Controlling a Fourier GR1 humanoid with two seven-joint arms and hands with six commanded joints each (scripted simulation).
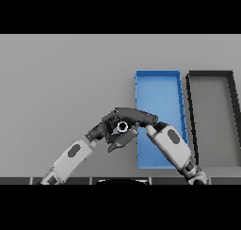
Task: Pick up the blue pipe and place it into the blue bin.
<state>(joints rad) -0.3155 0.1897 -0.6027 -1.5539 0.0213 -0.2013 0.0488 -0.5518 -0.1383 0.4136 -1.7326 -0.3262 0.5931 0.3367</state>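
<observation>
Single head view, high above the grey table (61, 83), tilted steeply down and facing its far edge.

Set close over the near edge, with both forearms entering from below; takes in the blue bin (158, 74) and the dark bin (210, 74) toward the right side, and bare tabletop out to the left. No second view to overlap with.

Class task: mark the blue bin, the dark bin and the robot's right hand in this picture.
blue bin (157, 90): head view, bare floor near its far end.
dark bin (212, 111): head view, grey floor inside.
right hand (134, 116): head view, back of the hand.
</observation>
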